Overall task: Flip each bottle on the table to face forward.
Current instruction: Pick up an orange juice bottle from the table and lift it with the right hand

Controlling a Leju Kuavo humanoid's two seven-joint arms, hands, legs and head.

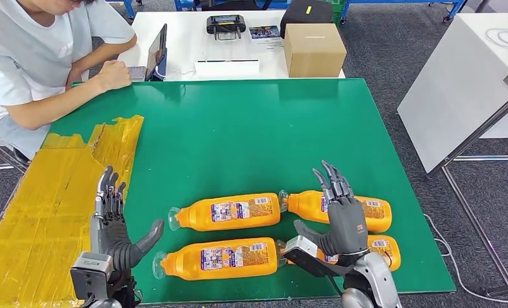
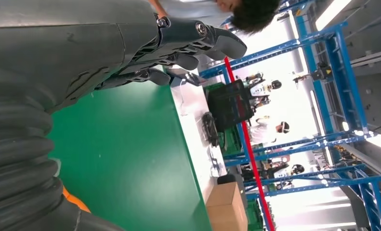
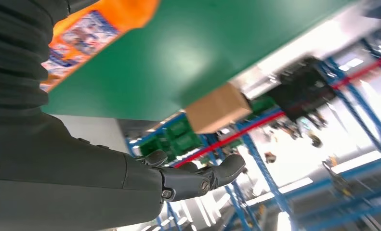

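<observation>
Robotics laboratory or test workshop: green-covered work surface [image 1: 238, 122] on grey carpet, blue metal racking [image 2: 333, 86], white side tables, cardboard box [image 1: 314, 49], and a seated person [image 1: 39, 58] at a laptop [image 1: 156, 52].

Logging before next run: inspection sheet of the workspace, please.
Surface: green table top with yellow tape patch on its left side.
Job's things: four orange bottles lying flat in two rows; far left bottle, near left bottle, far right bottle, near right bottle partly hidden by the right hand.
Clutter: nothing seen on the green top.
Hands: left hand open over the tape's edge; right hand open above the right bottles.
Cables: white cable on the floor, right.
Surroundings: person at laptop; cardboard box on the white table.
</observation>
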